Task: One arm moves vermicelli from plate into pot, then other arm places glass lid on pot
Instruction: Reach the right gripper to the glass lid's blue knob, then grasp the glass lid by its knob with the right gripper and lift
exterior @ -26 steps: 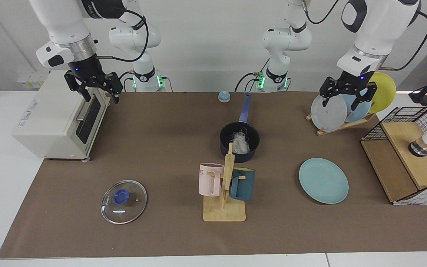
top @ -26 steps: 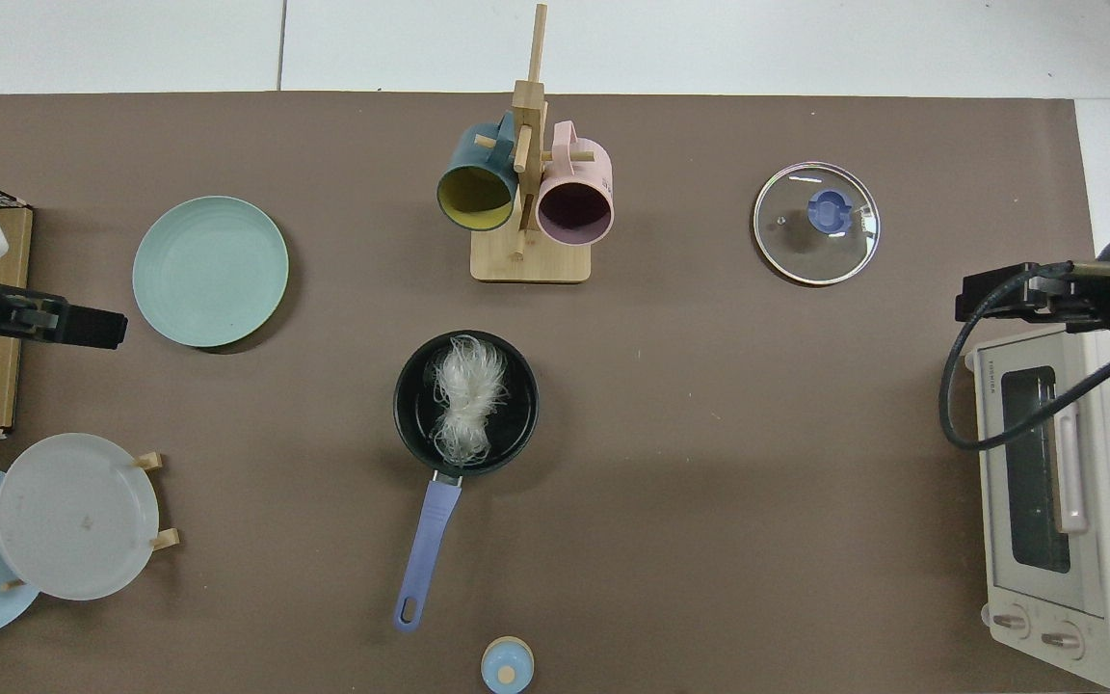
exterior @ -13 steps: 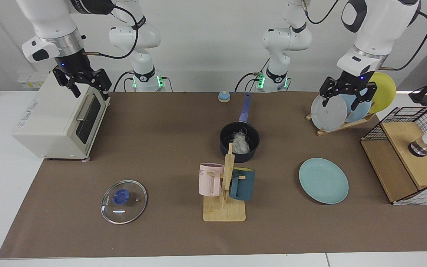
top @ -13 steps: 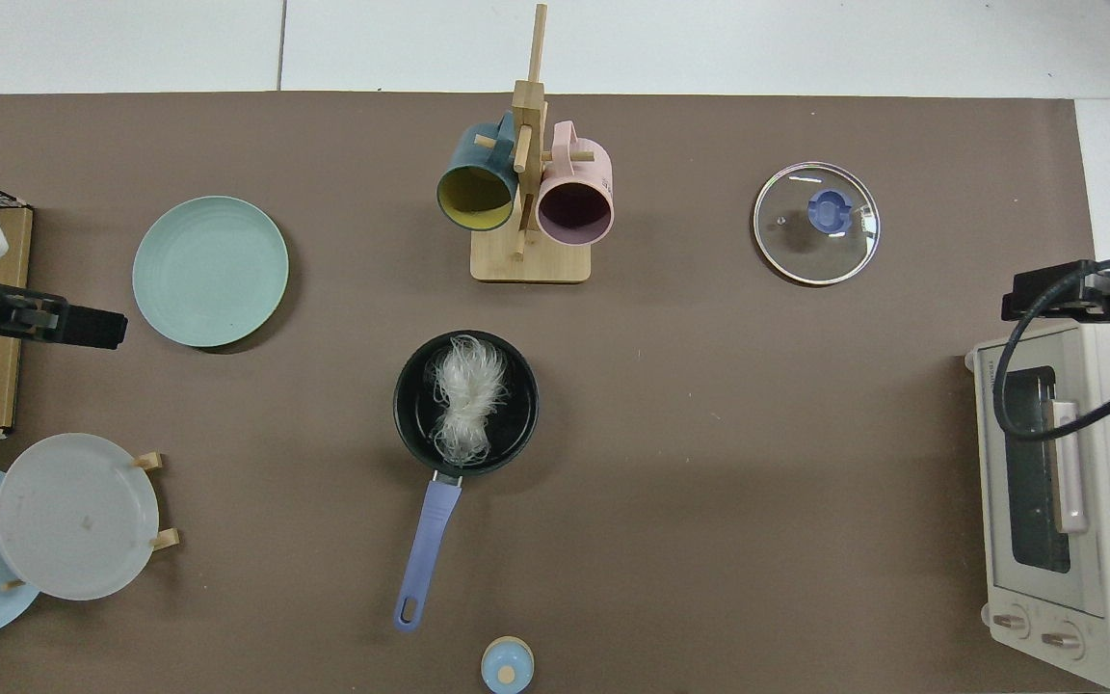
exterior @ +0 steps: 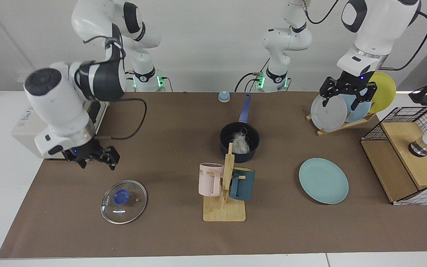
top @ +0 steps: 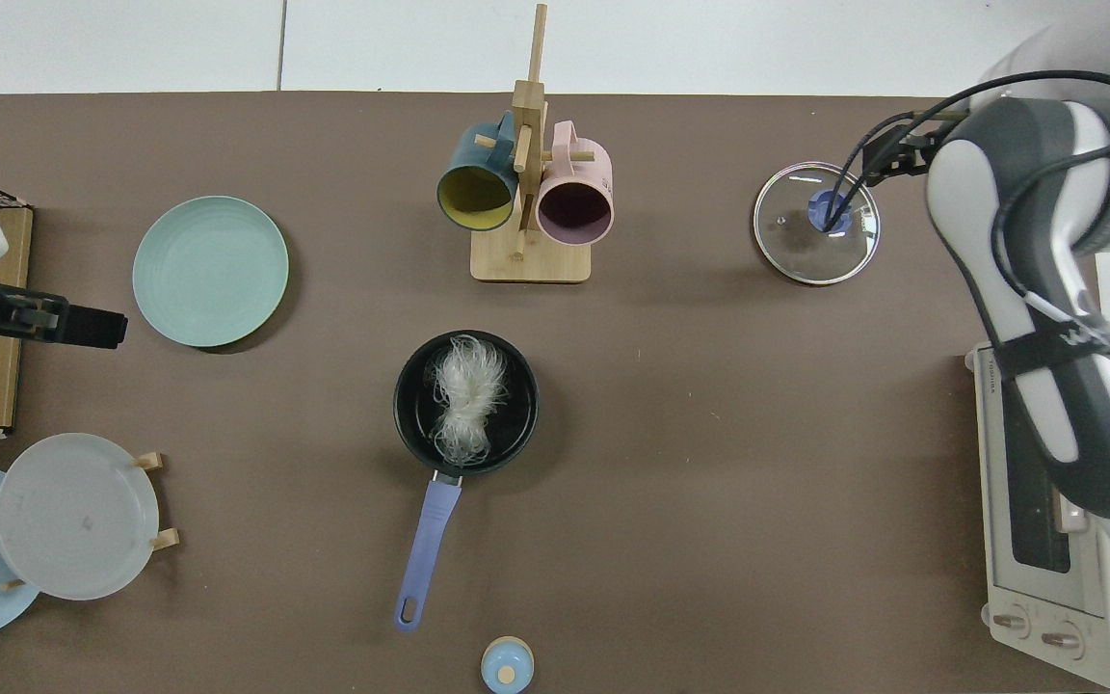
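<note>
A: Status, right gripper (exterior: 95, 159)?
B: Well above the brown mat, just behind the glass lid (exterior: 123, 201), in front of the toaster oven (exterior: 26, 124). Fingers spread, nothing held. In top view the arm body hides the gripper; its cable crosses over the lid's blue knob (top: 830, 210).
A: Lid?
B: Flat on the mat, clear glass, metal rim, round.
A: Left gripper (exterior: 347, 98)?
B: Waits by the wooden rack w/ grey, light blue, yellow plates (exterior: 328, 112). Jaws apart, empty.
A: Vermicelli (top: 466, 397)?
B: Fluffy whitish thread tangle inside the pot (top: 412, 424), mid-table. Pot dark navy, black inside, long blue handle. Pale teal plate (top: 210, 271) lies bare, well apart.
A: Obstructions?
B: Wooden mug stand (exterior: 225, 200) w/ pink and teal mugs sits between lid and plate, just in front of pot in facing view.
</note>
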`<state>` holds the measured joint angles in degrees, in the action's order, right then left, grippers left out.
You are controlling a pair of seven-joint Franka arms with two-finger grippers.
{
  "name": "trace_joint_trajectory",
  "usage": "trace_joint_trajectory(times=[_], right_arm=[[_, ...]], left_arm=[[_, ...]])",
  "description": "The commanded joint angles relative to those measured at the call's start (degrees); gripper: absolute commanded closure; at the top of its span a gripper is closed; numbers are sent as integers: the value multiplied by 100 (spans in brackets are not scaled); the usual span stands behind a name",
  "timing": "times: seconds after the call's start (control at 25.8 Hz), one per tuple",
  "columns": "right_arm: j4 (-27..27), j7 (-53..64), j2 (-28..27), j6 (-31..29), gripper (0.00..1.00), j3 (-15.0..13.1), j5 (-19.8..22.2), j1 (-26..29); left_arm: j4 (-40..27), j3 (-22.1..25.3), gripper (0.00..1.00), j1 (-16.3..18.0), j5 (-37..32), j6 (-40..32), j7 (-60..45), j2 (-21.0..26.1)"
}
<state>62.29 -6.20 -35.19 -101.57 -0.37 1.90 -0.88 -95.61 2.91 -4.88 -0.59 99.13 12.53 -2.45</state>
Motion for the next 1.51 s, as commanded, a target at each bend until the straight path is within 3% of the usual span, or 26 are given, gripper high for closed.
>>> trace_joint_trajectory(times=[0.0,0.19,0.39,0.82,1.24,1.28,1.32,1.36,1.4,1.48], right_arm=[[-867,198,-1103,-529,0,46,83,-43],[-754,233,-1280,-855,0,116,30,-44],[-314,250,-1245,-970,0,116,91,-61],[784,242,-735,-1497,0,116,65,62],[1102,242,-656,-1743,2,116,65,62],[1102,277,-656,-1743,10,116,65,62],[1102,338,-656,-1743,44,116,91,79],[1102,382,-656,-1735,87,116,91,71],[1102,356,-656,-1726,100,108,57,36],[1093,356,-656,-1726,100,116,13,70]], left_arm=[[51,-9,0,13,-73,-139,-14,-45],[51,-9,0,13,-73,-139,-14,-45],[51,-9,0,13,-64,-139,-14,-45],[51,-9,0,13,-64,-139,-14,-45],[51,-9,0,13,-64,-139,-14,-45],[51,-9,0,13,-64,-139,-14,-45],[51,-9,0,13,-64,-139,-14,-45],[51,-9,0,13,-64,-139,-14,-45],[51,-9,0,13,-64,-139,-14,-45],[51,-9,0,13,-73,-139,-14,-45]])
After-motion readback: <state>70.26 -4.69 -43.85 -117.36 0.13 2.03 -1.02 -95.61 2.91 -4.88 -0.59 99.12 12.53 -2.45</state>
